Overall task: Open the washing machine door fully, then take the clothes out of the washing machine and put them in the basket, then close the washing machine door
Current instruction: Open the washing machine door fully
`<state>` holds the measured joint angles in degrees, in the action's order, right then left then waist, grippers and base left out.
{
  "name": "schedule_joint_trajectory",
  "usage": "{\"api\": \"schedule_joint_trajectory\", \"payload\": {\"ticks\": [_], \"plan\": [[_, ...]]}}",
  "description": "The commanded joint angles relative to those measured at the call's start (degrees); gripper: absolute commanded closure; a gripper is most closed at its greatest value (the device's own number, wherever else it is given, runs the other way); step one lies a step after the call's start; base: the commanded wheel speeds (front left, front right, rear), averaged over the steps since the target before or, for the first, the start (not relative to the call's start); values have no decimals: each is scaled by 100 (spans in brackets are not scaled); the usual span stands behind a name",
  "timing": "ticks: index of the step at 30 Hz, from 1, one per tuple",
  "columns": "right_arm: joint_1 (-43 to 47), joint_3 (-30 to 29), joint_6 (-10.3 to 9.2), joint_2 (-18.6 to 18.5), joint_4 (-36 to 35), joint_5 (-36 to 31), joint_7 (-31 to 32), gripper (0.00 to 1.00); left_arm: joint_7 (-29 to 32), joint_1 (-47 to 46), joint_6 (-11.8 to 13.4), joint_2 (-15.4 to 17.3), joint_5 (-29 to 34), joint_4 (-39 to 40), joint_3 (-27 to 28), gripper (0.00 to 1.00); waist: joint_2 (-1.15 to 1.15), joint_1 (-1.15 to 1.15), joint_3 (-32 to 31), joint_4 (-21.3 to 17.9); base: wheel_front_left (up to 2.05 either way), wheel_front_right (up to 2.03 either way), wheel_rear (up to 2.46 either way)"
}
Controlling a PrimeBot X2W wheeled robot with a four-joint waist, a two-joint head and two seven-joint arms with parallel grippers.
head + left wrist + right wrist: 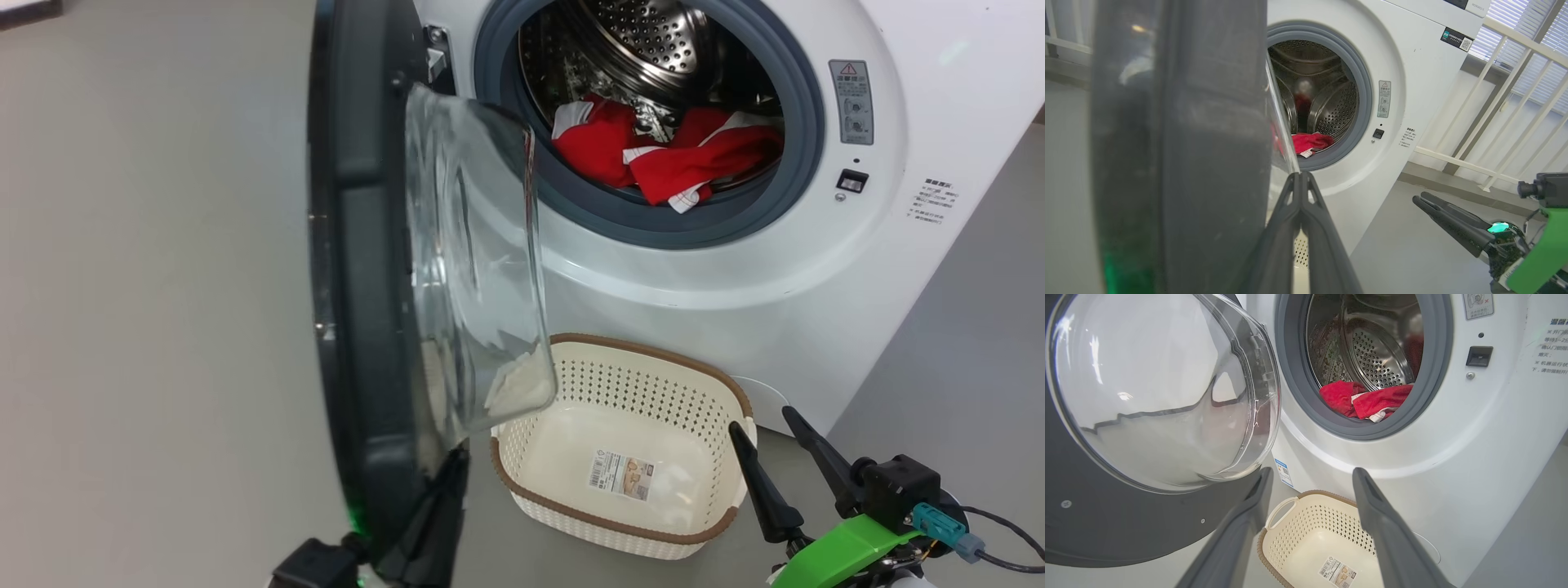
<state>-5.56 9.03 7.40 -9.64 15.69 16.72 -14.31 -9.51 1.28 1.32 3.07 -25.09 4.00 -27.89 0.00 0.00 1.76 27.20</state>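
While your left gripper point(447, 494) points up beside the lower inner edge of the washing machine door point(359, 245), jaws clenched on nothing, your right gripper point(760, 418) sits low near the basket point(653, 351), jaws spread and empty. The red clothes point(653, 155) lie in the washing machine point(816, 286) drum. The door stands swung out.

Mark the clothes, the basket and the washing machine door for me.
clothes point(702, 159): head view, red fabric of the right-hand garment.
basket point(637, 384): head view, perforated far wall.
washing machine door point(1155, 396): right wrist view, clear glass bowl.
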Motion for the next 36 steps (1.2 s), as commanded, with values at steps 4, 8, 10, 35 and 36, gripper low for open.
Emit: {"api": "schedule_joint_trajectory", "payload": {"ticks": [4, 8, 10, 35, 36], "plan": [[-96, 142, 9, -64, -148, -62, -69, 0, -112, -11, 300, 175, -53, 104, 580, 100, 0, 0, 12, 48, 0, 0, 0], [-106, 146, 9, -73, -150, -78, -69, 0, -187, 3, 439, 327, -90, 77, 904, 100, 0, 0, 42, 90, 0, 0, 0], [-120, 149, 9, -79, -148, -83, -69, 0, -228, -30, 475, 407, -116, 20, 1065, 100, 0, 0, 61, 108, 0, 0, 0], [-327, 293, 9, -221, -130, -126, -69, 0, -547, -1357, 142, 1185, 2, -1811, 3122, 100, 0, 0, 472, -154, 0, 0, 0], [-332, 301, 9, -228, -130, -127, -69, 0, -547, -1412, 121, 1206, 38, -1880, 3211, 100, 0, 0, 492, -170, 0, 0, 0]]}}
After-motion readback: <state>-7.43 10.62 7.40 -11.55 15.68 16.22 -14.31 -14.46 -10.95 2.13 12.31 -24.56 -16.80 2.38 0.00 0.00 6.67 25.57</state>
